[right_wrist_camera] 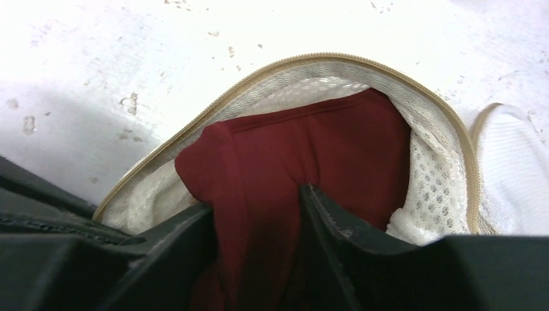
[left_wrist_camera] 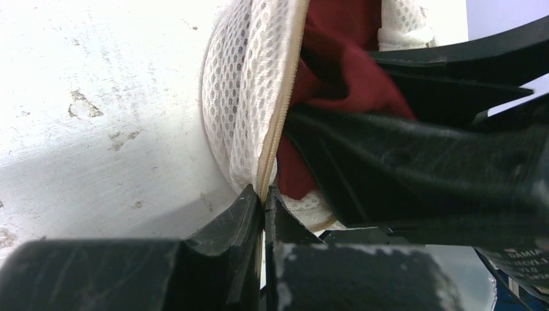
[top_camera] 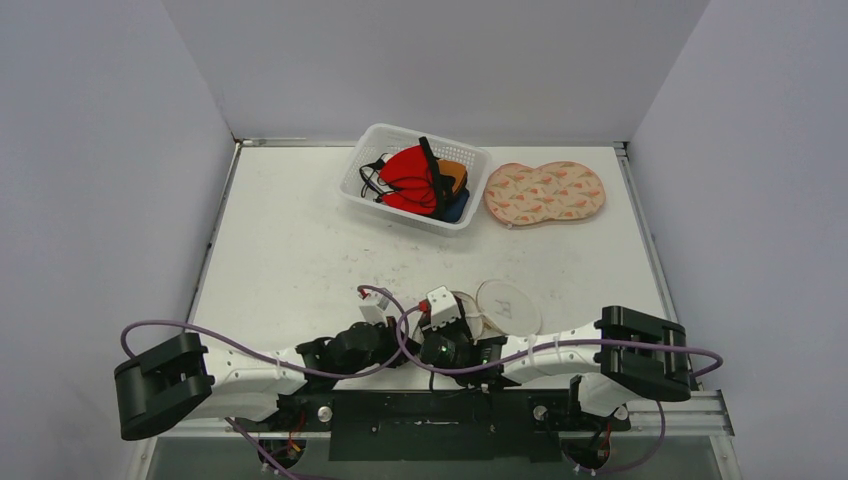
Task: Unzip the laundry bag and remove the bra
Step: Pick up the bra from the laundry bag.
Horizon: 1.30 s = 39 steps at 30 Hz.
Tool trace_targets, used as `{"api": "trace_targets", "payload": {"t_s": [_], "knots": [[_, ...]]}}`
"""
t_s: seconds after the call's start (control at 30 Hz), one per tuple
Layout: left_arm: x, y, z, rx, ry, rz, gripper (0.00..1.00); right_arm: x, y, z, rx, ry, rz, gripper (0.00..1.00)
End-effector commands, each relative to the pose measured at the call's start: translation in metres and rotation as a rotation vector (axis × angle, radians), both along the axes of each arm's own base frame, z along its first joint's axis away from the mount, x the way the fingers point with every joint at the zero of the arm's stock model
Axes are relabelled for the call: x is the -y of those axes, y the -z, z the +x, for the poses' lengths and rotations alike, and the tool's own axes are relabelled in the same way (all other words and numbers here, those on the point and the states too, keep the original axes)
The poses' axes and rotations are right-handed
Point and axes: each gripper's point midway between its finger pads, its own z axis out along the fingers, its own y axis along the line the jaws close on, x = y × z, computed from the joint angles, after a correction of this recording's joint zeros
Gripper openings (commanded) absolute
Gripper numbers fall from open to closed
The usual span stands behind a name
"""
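Though hidden overhead, bra (right_wrist_camera: pixel 291 168) between jaws.

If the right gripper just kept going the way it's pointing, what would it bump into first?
The red bra: the right gripper has a fold of it between its fingers, inside the open laundry bag. Past that comes the bag's mesh wall, then probably the table; depth is hard to judge.

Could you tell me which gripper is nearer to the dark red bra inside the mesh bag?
Right. The right gripper has a fold of the bra between its fingers; the left gripper is shut on the zipper edge of the laundry bag, beside the bra.
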Motion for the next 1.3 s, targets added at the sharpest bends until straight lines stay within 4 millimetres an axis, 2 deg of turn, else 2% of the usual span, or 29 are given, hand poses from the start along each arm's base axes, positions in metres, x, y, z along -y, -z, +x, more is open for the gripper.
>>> {"api": "trace_targets", "payload": {"t_s": [0.0, 0.2, 0.33, 0.43, 0.5, 0.6, 0.7, 0.93, 1.27], "knots": [[0.004, -0.010, -0.001, 0.014, 0.006, -0.033, 0.00, 0.034, 0.027, -0.002, -0.052, 0.060, -0.129, 0.30], [0.004, -0.012, 0.000, 0.015, 0.002, -0.033, 0.00, 0.037, 0.020, -0.004, -0.060, 0.063, -0.106, 0.06], [0.002, -0.013, 0.002, 0.017, -0.010, -0.027, 0.00, 0.031, 0.002, -0.010, -0.067, 0.013, -0.003, 0.05], [0.001, -0.014, 0.004, 0.021, -0.023, -0.021, 0.00, 0.018, -0.018, -0.020, -0.088, -0.092, 0.120, 0.05], [0.001, -0.014, 0.006, 0.023, -0.032, -0.014, 0.00, 0.006, -0.036, -0.029, -0.102, -0.175, 0.225, 0.05], [0.005, -0.021, 0.010, 0.038, -0.033, -0.006, 0.00, 0.001, -0.064, -0.039, -0.089, -0.262, 0.347, 0.05], [0.005, -0.022, 0.015, 0.047, -0.043, 0.029, 0.00, 0.002, -0.081, -0.044, -0.068, -0.319, 0.408, 0.05], [-0.003, -0.018, 0.030, 0.025, -0.092, 0.103, 0.00, 0.009, -0.095, -0.050, -0.040, -0.394, 0.378, 0.05], [-0.009, 0.008, 0.032, -0.021, -0.097, 0.170, 0.00, 0.008, -0.167, -0.049, 0.097, -0.415, 0.636, 0.05]]}}
